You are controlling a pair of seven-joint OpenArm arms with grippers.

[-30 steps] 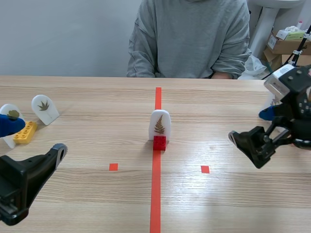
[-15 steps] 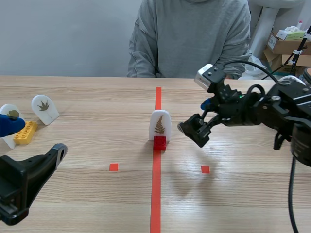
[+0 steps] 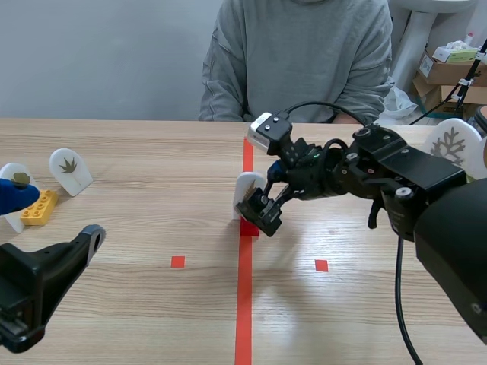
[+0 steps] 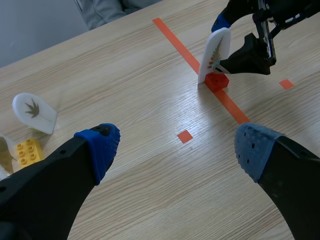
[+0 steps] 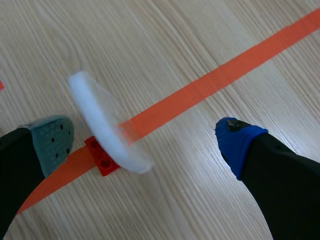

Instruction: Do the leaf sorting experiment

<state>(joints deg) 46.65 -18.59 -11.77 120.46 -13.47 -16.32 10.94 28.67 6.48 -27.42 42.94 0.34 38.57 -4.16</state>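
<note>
A white arched card with a brown fern leaf stands upright in a small red brick on the orange centre line. My right gripper has come in from the right and is open, one finger on each side of the card. In the right wrist view the card and red brick sit between the fingers of the right gripper, with a gap on both sides. My left gripper hangs open over bare table at the near left, well short of the card.
At the far left a leaf card stands by a yellow brick, with another card partly hidden. A white card with a leaf print stands at the far right. A person sits across the table.
My right arm swung from the table's right side to the centre, bringing its open fingers around the fern card. The left arm has not moved.
</note>
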